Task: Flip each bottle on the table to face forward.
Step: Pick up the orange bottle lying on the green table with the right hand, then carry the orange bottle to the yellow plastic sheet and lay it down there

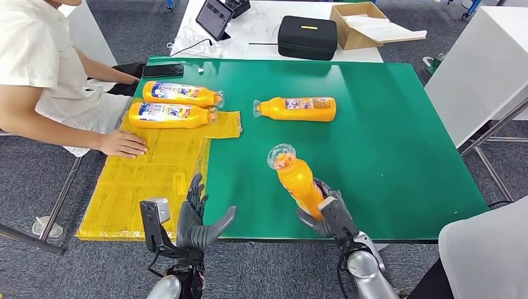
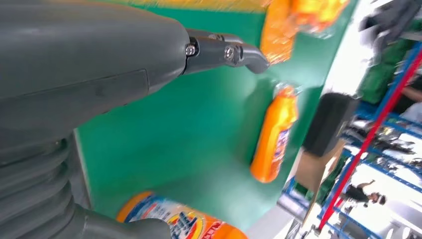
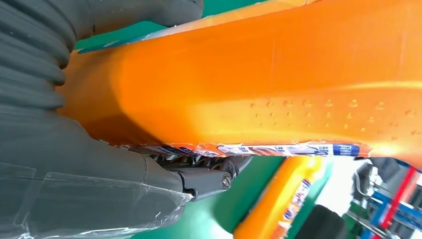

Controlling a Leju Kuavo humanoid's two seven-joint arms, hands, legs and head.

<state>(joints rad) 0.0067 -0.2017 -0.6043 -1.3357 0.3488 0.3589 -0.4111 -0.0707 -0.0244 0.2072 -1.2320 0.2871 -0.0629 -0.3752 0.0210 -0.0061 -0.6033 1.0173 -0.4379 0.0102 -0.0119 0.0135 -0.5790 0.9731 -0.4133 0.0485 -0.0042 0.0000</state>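
Note:
My right hand [image 1: 327, 212] grips an orange bottle [image 1: 297, 179] by its lower body near the table's front edge, its clear cap tilted up and away from me. Close up, that held bottle [image 3: 278, 84] is wrapped by my right hand [image 3: 89, 164], its label edge turned to the underside. A second orange bottle [image 1: 297, 109] lies on its side mid-table, label up; the left wrist view also catches this bottle [image 2: 273, 142]. Two more bottles [image 1: 180, 94] [image 1: 169, 115] lie side by side at the far left. My left hand [image 1: 198, 221] hovers open at the front edge, fingers spread.
A person sits at the left with a hand [image 1: 123, 144] on the yellow plastic sheet [image 1: 155, 180]. A phone [image 1: 163, 70] lies on the green table [image 1: 398, 143] at its back left. Behind stands a white table with a tablet [image 1: 215, 17], black case [image 1: 307, 37] and cardboard box [image 1: 361, 25].

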